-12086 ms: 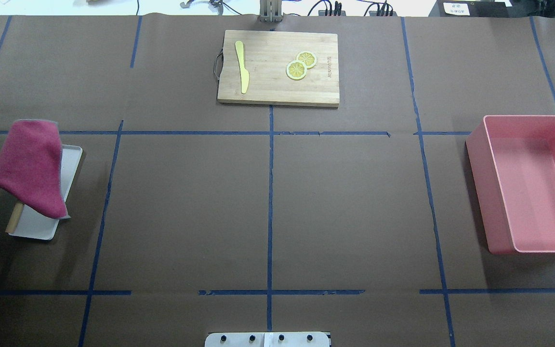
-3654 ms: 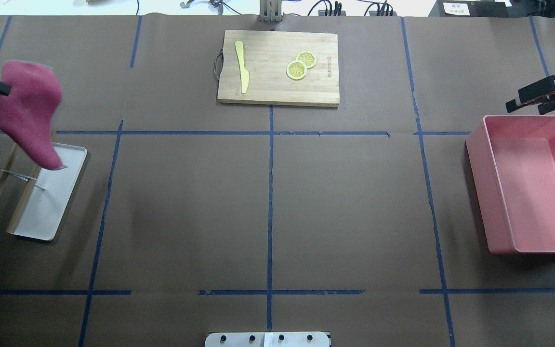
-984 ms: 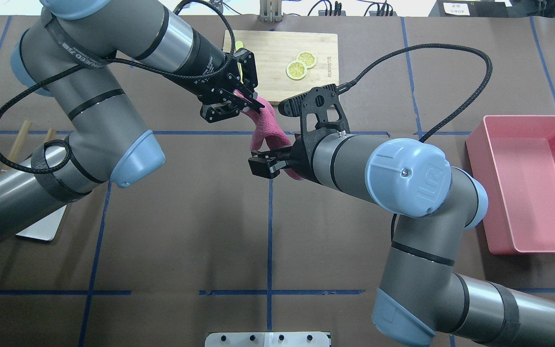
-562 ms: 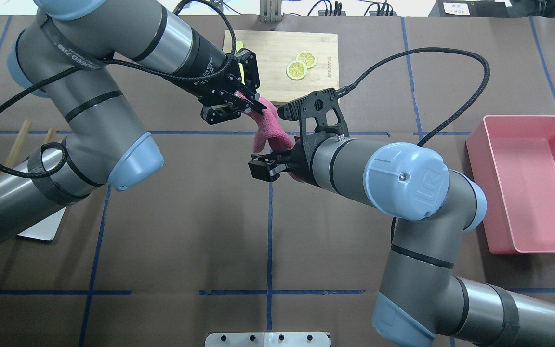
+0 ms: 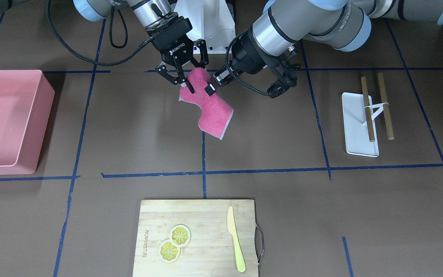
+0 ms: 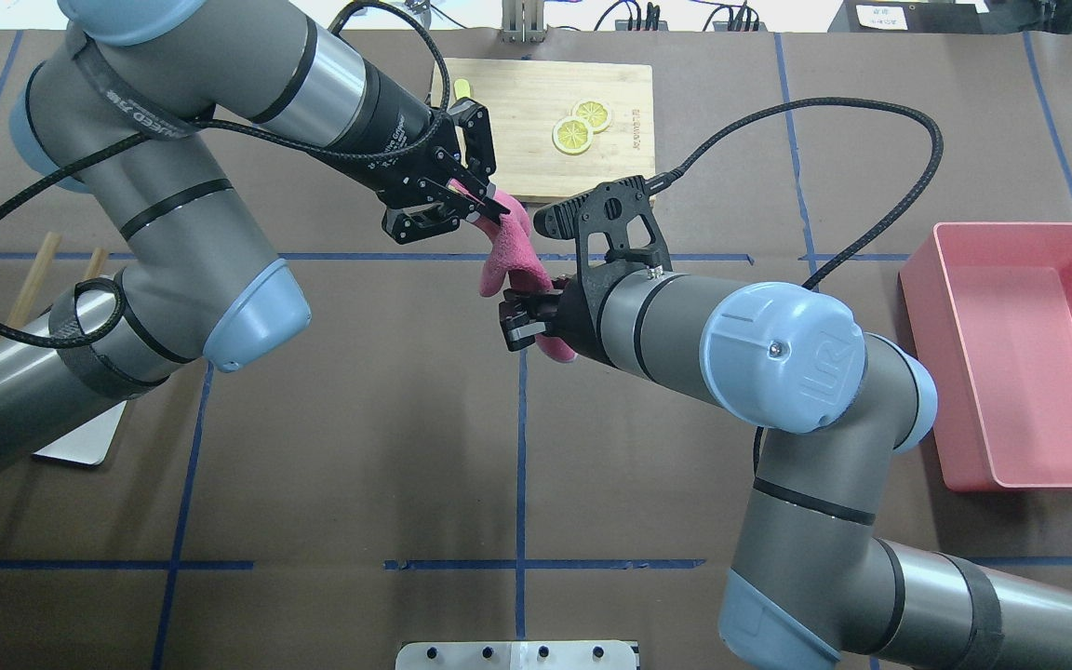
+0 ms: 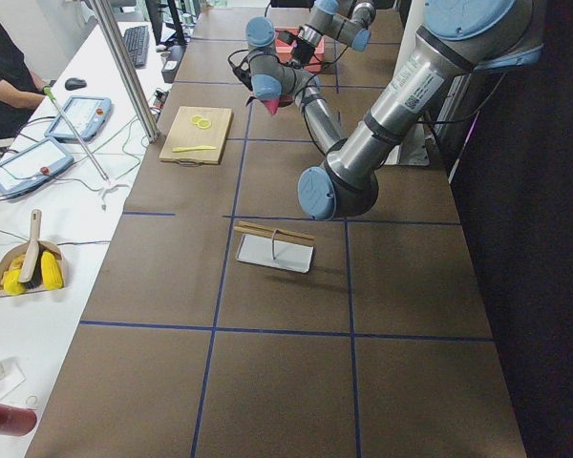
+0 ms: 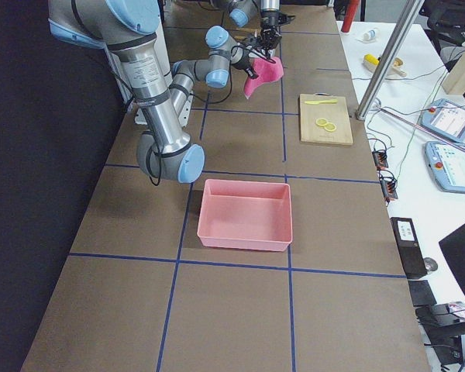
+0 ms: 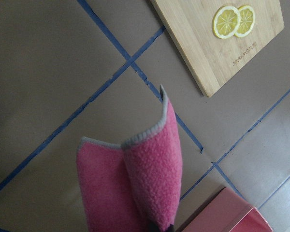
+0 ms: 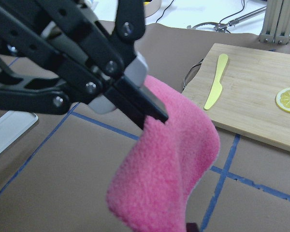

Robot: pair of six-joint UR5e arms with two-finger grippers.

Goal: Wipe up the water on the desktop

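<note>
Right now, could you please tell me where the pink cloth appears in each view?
Front-facing: cloth upper centre.
Overhead: cloth just above centre.
Exterior left: cloth far off, top centre.
Exterior right: cloth top centre.
Left wrist: cloth bottom centre.
Right wrist: cloth bottom centre.
Shared landmark: the cutting board, visible in all six.

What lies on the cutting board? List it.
Two lemon slices and a yellow knife lie on the cutting board. Overhead, the left arm covers most of the knife.
</note>
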